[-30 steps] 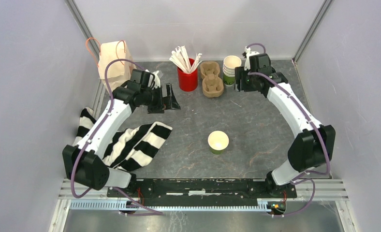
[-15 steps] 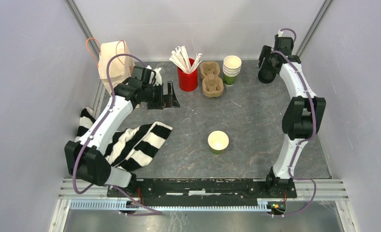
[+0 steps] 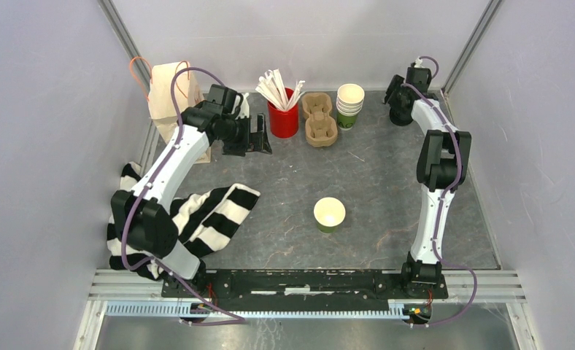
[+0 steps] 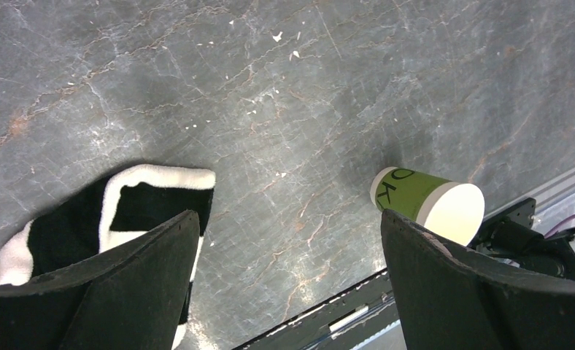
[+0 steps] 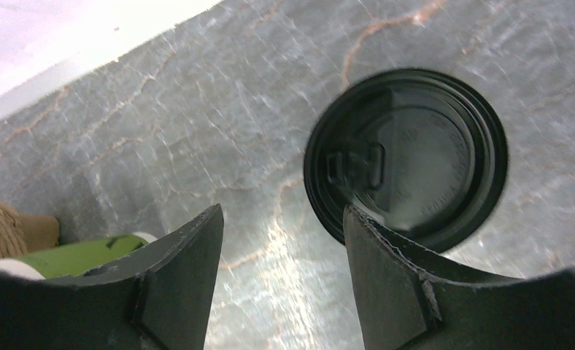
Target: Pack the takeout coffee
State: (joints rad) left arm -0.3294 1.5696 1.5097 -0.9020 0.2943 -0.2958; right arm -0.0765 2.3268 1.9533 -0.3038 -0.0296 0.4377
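No lidded green cup shows in any view. A lone lidless green cup [image 3: 329, 215] with a cream inside stands at the table's middle; it also shows in the left wrist view [image 4: 425, 200]. A lone black lid [image 5: 408, 157] lies on the table at the back right. My right gripper [image 3: 398, 109] hangs open just over it [image 5: 281, 213], with the lid beside and beyond its right finger. In the top view the lid is partly hidden under that gripper. My left gripper [image 3: 257, 138] is open and empty [image 4: 290, 216], high above the table near the red cup.
A paper bag [image 3: 169, 95] stands at the back left. A red cup of paper-wrapped straws [image 3: 283, 117], a cardboard cup carrier [image 3: 319, 119] and a stack of lidless green cups [image 3: 349, 104] line the back. A striped cloth [image 3: 204, 211] lies at the left.
My right arm has swung from beside the cup stack to the back right corner, over the black lid. My left gripper has moved back, toward the bag and the red cup.
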